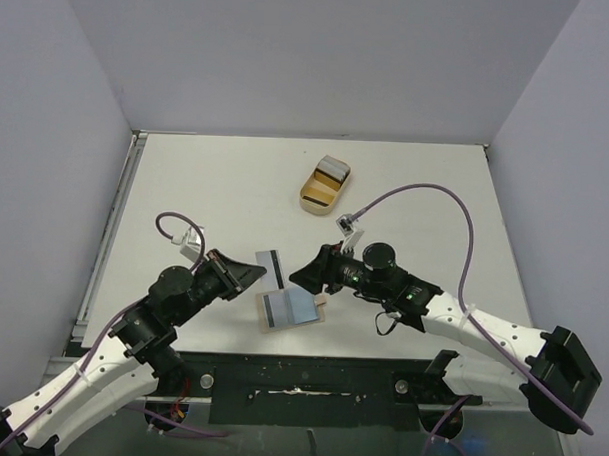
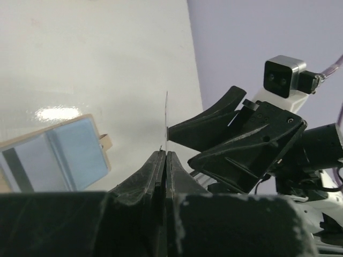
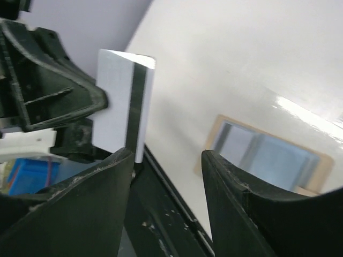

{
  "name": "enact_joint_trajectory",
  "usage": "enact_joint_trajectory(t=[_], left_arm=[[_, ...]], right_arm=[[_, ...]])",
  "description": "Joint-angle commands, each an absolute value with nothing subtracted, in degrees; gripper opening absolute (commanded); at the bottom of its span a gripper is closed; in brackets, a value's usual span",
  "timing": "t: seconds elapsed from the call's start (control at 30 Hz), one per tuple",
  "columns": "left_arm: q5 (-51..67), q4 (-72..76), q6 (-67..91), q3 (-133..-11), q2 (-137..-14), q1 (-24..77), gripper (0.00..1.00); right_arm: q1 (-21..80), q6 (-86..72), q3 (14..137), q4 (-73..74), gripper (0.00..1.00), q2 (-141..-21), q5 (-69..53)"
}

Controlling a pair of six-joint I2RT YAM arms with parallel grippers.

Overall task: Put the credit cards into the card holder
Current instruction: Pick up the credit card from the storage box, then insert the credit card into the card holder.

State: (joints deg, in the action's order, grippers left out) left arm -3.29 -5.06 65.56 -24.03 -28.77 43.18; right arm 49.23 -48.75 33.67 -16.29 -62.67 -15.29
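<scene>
My left gripper (image 1: 249,274) is shut on a white credit card with a dark stripe (image 1: 269,266) and holds it upright above the table. The left wrist view shows this card edge-on (image 2: 166,120) between the closed jaws (image 2: 165,154). My right gripper (image 1: 302,278) is open and empty, its jaws just right of the card; its own view (image 3: 167,155) shows the card (image 3: 122,104) beyond its left finger. The tan card holder (image 1: 322,307) lies open on the table below both grippers, with a blue card and a grey striped card in it (image 2: 105,158) (image 3: 213,136).
A tan rounded tray (image 1: 310,197) with more cards (image 1: 334,170) stands at the back centre. Grey walls enclose the white table on three sides. The black base rail runs along the near edge.
</scene>
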Motion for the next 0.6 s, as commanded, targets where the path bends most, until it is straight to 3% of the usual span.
enact_joint_trajectory(t=[0.0,0.2,0.57], left_arm=[[-4.6,-8.4,65.5,-23.1,-30.2,43.2,0.00],[0.2,-7.4,65.5,-20.3,-36.1,43.1,0.00],[7.8,1.0,65.1,-17.2,-47.0,42.2,0.00]], right_arm=[[49.6,-41.5,38.5,-0.1,0.54,-63.4,-4.2],[49.2,-36.0,44.1,8.9,0.53,-72.7,-1.1],[48.9,-34.4,46.7,6.9,0.43,-85.4,-2.2]])
